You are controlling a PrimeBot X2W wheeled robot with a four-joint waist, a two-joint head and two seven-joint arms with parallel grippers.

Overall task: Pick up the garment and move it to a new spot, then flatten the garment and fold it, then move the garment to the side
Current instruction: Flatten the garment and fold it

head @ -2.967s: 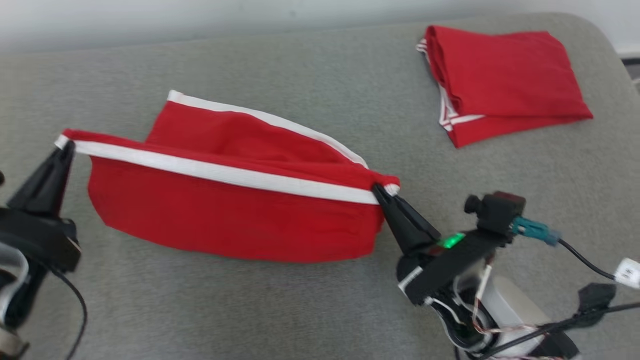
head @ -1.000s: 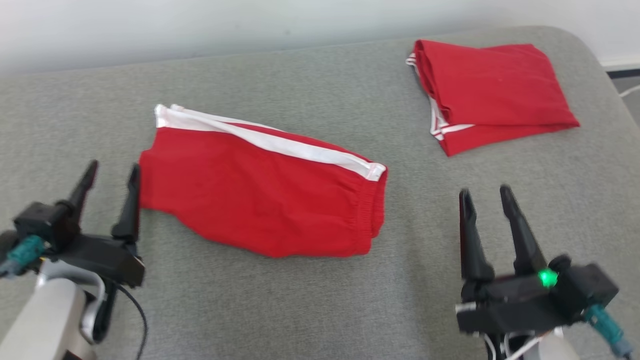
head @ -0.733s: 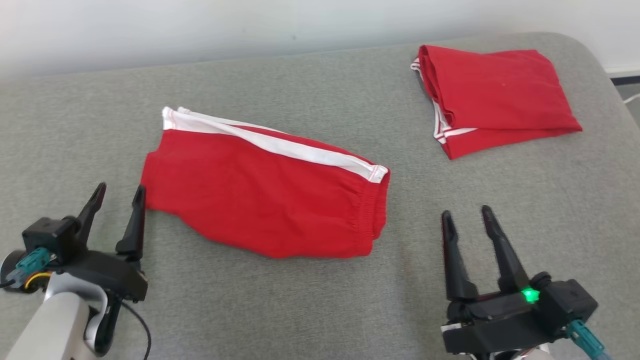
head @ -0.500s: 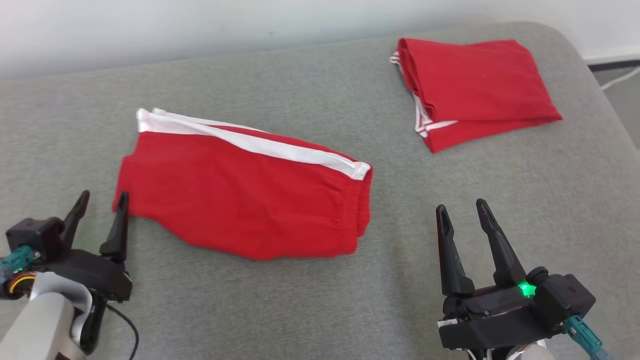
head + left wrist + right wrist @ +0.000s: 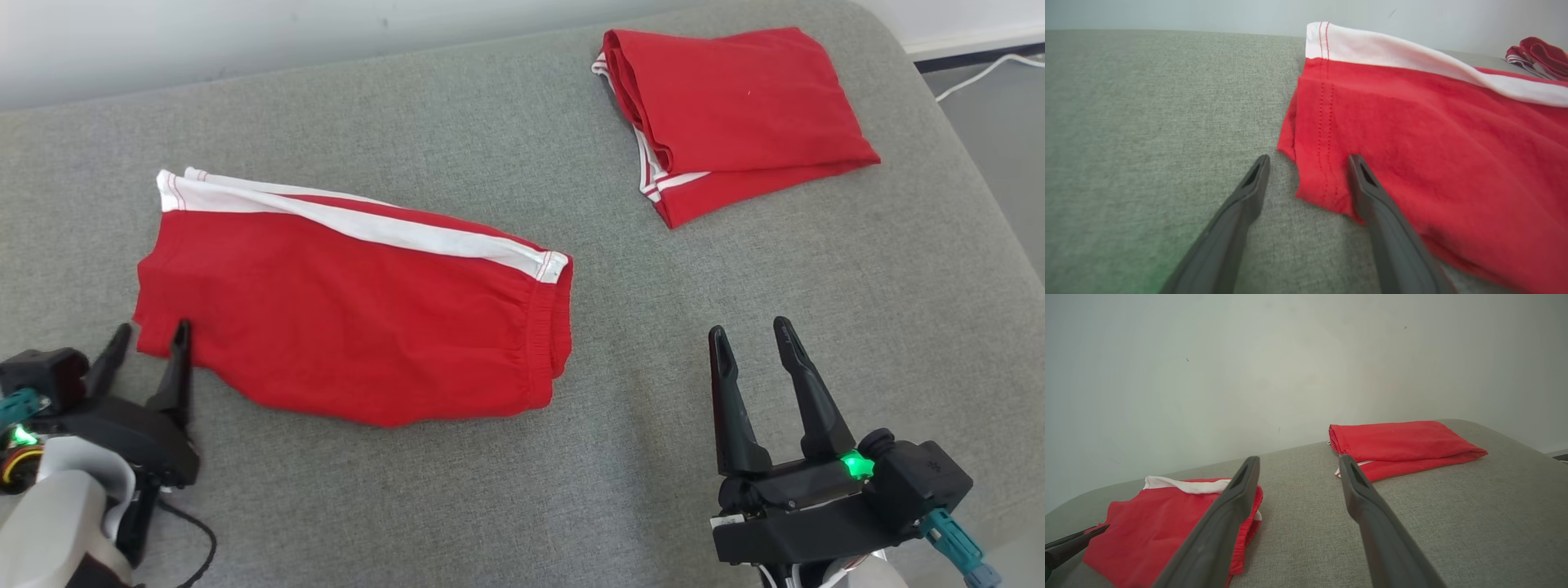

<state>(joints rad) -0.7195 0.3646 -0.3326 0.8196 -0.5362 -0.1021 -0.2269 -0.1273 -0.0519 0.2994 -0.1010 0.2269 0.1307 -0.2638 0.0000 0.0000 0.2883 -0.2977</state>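
Red garment (image 5: 351, 327) flat on the grey padded surface (image 5: 408, 106), left of centre, folded over itself; white stripe along its far edge, gathered waistband at the end toward the robot's right. Left tool (image 5: 152, 327) low at the garment's near left corner, spread wide, holding nothing; in the left wrist view, left tool (image 5: 1309, 157) astride the stitched hem of the garment (image 5: 1433, 143), one finger over red cloth, the other over bare grey fabric; contact with the cloth not possible to tell. Right tool (image 5: 749, 327) well apart from the garment, off its waistband end, also spread wide and empty; seen from the right wrist, right tool (image 5: 1299, 457) above bare surface, garment (image 5: 1151, 522) to its left. Second red garment (image 5: 735, 106) folded at the far right corner, white trim at its left edge; apart from both tools.
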